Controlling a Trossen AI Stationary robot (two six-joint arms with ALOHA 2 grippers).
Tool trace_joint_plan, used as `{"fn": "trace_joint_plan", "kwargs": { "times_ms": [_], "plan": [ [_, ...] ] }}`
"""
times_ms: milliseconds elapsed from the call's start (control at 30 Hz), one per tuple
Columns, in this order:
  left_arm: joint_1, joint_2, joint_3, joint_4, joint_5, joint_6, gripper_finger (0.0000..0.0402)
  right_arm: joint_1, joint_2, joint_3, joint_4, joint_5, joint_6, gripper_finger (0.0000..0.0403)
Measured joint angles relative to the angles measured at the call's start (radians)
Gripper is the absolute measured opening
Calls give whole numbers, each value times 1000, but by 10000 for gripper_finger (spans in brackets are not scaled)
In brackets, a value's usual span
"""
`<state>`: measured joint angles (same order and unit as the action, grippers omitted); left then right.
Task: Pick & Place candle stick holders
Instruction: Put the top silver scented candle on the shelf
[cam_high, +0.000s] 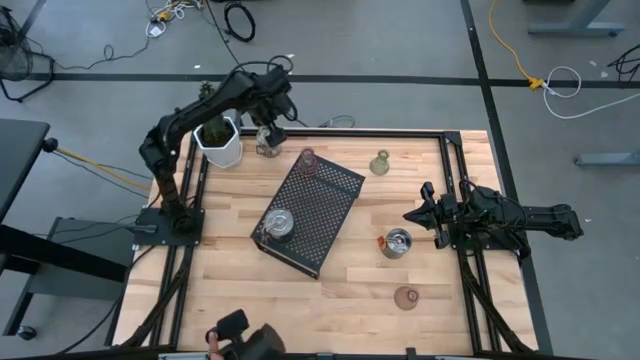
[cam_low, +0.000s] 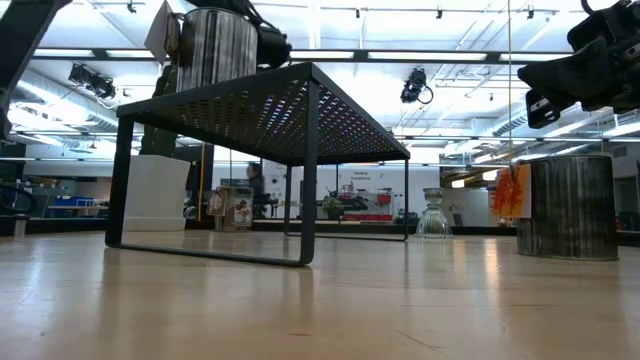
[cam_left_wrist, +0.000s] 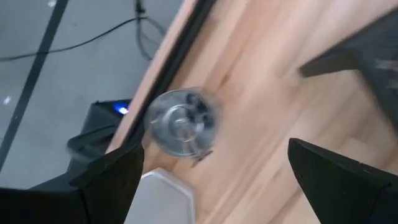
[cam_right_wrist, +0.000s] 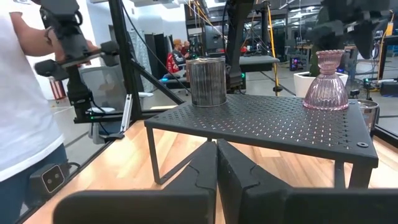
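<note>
My left gripper (cam_high: 268, 132) is open and hovers over a clear silver holder (cam_left_wrist: 181, 121) that stands on the table's far edge next to the white pot (cam_high: 220, 143); its fingers (cam_left_wrist: 118, 174) stand on either side, above it. A silver holder (cam_high: 279, 223) and a pink holder (cam_high: 307, 160) stand on the black perforated tray (cam_high: 320, 200). An olive holder (cam_high: 380, 163), a silver holder with an orange tag (cam_high: 397, 243) and a pink holder (cam_high: 406, 297) stand on the table. My right gripper (cam_high: 412, 215) is shut and empty at the right, facing the tray.
The tray (cam_right_wrist: 261, 121) stands on legs, raised off the wooden table. The white hexagonal pot sits close beside the clear holder. Black rails (cam_high: 455, 170) run along the table's edges. A person in a white shirt (cam_right_wrist: 25, 106) stands at the table's near edge.
</note>
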<state>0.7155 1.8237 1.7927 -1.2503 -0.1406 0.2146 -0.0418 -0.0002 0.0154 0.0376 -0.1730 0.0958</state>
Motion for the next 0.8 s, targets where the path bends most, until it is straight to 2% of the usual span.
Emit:
{"fn": "trace_joint_plan", "kwargs": {
  "times_ms": [133,500,667,800],
  "plan": [
    [24,20,0,0,-53,-14,399,0,0,0,0,0,0,12],
    [12,24,0,19,-84,12,399,0,0,0,0,0,0,12],
    [-6,24,0,19,-82,-13,399,0,0,0,0,0,0,12],
    [-7,24,0,9,-40,-20,399,0,0,0,0,0,0,12]
  ]
}}
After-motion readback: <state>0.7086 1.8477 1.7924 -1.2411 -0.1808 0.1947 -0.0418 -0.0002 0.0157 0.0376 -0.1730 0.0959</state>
